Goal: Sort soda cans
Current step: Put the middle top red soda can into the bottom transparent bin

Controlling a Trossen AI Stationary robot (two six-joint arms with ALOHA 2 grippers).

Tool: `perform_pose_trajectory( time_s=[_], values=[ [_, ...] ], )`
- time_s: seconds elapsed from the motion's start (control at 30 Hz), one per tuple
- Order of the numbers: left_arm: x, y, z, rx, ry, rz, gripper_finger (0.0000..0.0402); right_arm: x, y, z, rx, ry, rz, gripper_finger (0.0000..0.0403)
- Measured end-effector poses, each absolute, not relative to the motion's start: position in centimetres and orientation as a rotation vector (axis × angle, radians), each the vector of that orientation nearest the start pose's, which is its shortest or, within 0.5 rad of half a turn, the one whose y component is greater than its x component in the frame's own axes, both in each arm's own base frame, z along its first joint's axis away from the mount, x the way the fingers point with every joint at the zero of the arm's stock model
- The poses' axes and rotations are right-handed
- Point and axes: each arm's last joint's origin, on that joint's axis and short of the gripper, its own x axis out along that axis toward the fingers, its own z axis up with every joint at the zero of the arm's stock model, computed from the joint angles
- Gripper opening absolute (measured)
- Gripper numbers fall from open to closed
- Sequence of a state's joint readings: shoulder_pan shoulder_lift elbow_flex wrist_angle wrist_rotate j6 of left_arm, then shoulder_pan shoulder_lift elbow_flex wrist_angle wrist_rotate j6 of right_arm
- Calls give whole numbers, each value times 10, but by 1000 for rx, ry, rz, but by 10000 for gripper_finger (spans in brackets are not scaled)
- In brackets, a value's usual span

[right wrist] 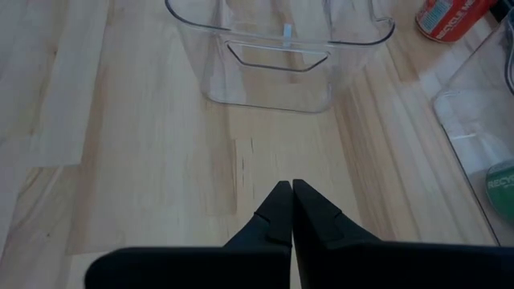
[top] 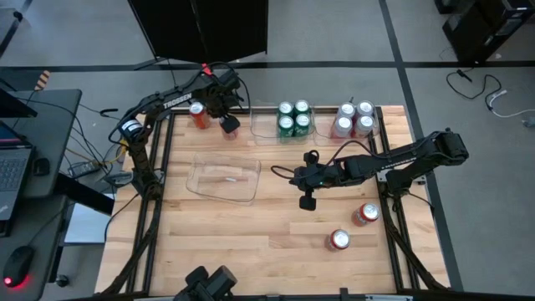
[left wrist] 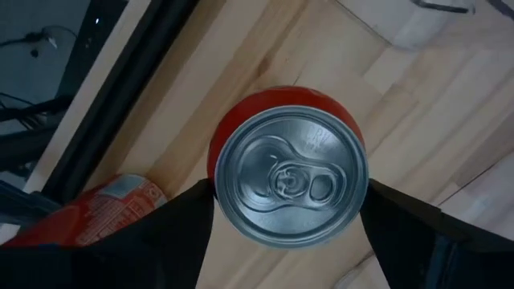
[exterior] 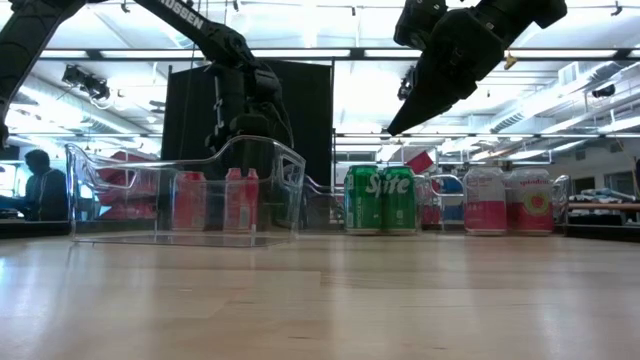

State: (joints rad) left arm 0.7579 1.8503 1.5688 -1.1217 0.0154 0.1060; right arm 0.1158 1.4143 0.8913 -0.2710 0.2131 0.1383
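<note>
"Where is your pincer?"

"My left gripper [left wrist: 287,201] is at the far left of the wooden table [top: 251,242]. It hangs over a small red metal soda can with a silver top [left wrist: 289,181]. My two dark fingers [left wrist: 173,221] stand wide, one on each side of the can. They are right beside it, but I cannot tell if they squeeze it yet."

"Is the can hard to hold?"

"I think it is smooth and round, so it may slip. It looks shut, so it may be full and a bit heavy. The thin wall can dent if I squeeze too hard."

"So where do you grab?"

"On the round sides, near the middle, straight across. Another red can [top: 198,114] stands just beside it, so I must not bump that."

"Where does it go?"

"I guess into the clear plastic bin [top: 224,177] with nothing in it, near the middle. The green cans [top: 293,119] sit in a bin at the far side."

"And your other arm?"

"My right gripper [right wrist: 287,210] is pinched shut on nothing, over the middle."
</note>
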Motion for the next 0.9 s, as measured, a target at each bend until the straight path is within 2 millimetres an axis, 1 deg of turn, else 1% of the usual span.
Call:
perform_pose_trajectory(
  time_s=[0.23,0.33,0.4,0.47,0.6,0.67,0.77,0.83,0.9],
  values=[
    [263,248,255,-418,1367,514,230,287,27,225,1,775,-146,0],
    [265,248,262,-404,1380,512,218,287,27,225,1,775,-146,0],
    [268,246,269,-390,1381,512,216,287,27,225,1,775,-146,0],
    [270,242,281,-373,1373,507,213,287,27,225,1,775,-146,0],
    [273,234,301,-347,1380,494,195,287,27,225,1,776,-146,0],
    [277,228,314,-328,1375,483,173,287,27,225,0,777,-146,0],
    [282,218,332,-295,1348,467,124,287,27,225,-1,777,-146,0],
    [285,215,340,-277,1317,466,90,287,27,225,-4,777,-144,0],
    [286,214,343,-269,1310,467,62,287,27,225,-5,777,-144,0]
  ],
)
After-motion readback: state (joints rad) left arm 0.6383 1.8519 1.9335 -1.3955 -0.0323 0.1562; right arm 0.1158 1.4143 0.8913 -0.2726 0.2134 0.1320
